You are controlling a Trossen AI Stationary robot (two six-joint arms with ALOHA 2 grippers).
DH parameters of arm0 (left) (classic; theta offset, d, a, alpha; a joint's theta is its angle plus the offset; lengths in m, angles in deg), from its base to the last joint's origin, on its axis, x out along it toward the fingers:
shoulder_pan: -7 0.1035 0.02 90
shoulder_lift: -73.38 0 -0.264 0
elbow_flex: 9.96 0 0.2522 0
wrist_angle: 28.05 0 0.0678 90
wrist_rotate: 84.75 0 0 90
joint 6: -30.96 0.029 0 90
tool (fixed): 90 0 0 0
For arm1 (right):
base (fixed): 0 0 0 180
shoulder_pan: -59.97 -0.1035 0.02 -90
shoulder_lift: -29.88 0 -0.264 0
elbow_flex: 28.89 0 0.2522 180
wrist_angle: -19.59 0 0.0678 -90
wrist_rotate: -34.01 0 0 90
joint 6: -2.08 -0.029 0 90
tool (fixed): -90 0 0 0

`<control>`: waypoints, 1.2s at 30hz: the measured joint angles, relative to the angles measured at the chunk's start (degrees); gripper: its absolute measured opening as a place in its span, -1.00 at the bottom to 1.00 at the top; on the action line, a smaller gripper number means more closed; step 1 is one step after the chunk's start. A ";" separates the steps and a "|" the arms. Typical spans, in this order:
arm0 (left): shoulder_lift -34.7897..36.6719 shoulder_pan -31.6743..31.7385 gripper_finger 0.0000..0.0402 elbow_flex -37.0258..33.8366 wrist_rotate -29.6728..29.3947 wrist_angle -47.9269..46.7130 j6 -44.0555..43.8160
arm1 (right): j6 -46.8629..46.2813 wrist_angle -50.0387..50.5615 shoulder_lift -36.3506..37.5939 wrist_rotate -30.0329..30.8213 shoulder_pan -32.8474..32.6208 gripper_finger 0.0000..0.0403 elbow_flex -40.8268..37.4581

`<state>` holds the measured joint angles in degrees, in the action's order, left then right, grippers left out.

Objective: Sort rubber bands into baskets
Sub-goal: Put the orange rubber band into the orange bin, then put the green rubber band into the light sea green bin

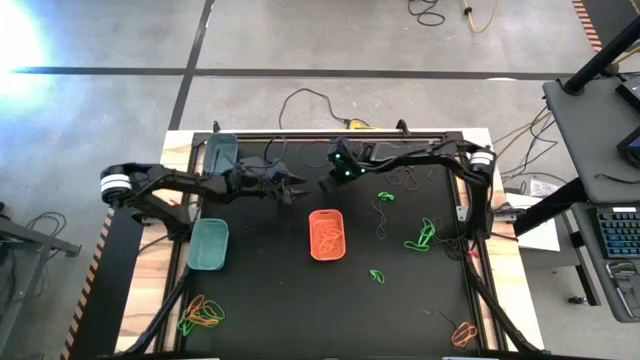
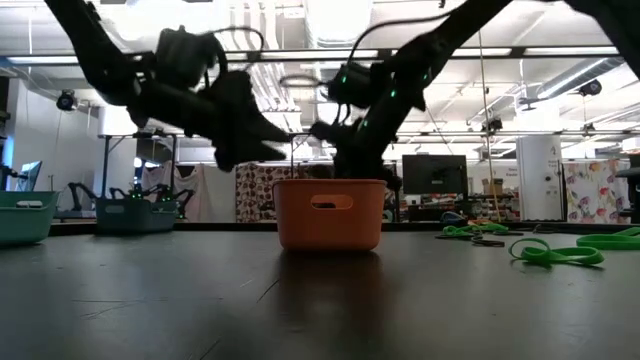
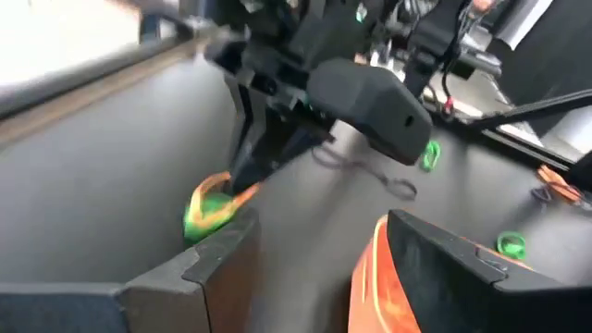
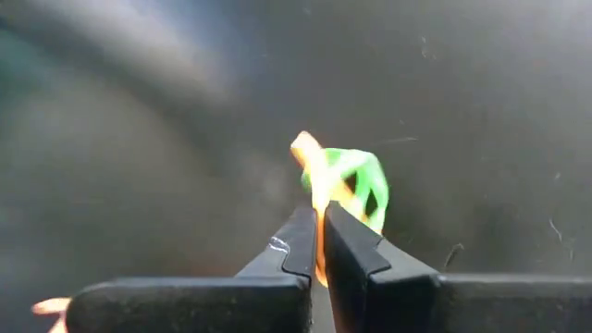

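No writing, label, brand, number or sign can be read in any of the four views. The banners and screens in the room behind the counter are too far off and too blurred to make out any words.

open mat around the orange basket, both grippers close above
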<state>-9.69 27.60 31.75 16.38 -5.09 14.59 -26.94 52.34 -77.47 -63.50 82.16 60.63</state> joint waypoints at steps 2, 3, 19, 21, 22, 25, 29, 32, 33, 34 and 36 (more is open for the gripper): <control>-1.51 0.93 0.09 -0.17 1.21 -0.20 -1.37 | 0.02 0.67 -1.32 0.03 0.20 -0.96 0.05; -2.06 1.31 0.09 -0.42 1.42 -0.34 -1.71 | 0.02 0.64 -1.81 0.03 0.26 -0.95 0.05; -10.30 2.48 0.09 3.02 1.51 0.67 0.40 | 2.73 2.50 -0.57 -6.03 0.25 -0.44 0.14; -11.63 2.70 0.09 4.00 1.56 0.72 0.56 | 2.91 3.55 -0.59 -6.17 0.19 -0.31 0.14; -12.27 2.86 0.09 4.41 1.62 0.69 0.62 | 3.22 4.25 -0.59 -6.15 0.20 -0.26 0.14; -13.73 3.58 0.09 5.30 2.01 0.66 0.63 | 3.54 5.74 -0.59 -5.93 0.20 -0.13 0.12; -14.84 4.40 0.09 5.79 3.39 0.56 0.65 | 3.88 5.41 -0.59 -1.74 0.20 -0.05 0.12; -15.00 4.59 0.09 5.77 3.41 0.60 0.73 | 6.61 4.66 -0.60 0.32 0.26 -0.03 0.10; -15.00 4.59 0.09 5.75 3.41 0.62 0.96 | 7.72 3.96 -0.67 0.42 0.27 -0.03 0.11; -15.00 4.59 0.09 5.64 3.41 0.68 1.09 | 8.20 3.52 -0.73 0.46 0.28 -0.03 0.11; -15.00 4.59 0.09 5.40 3.42 0.60 1.20 | 8.08 2.43 -1.27 0.28 0.48 -0.05 0.05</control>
<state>-24.70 32.19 37.15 19.80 -4.49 15.79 -18.86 54.77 -78.74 -63.23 82.64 60.68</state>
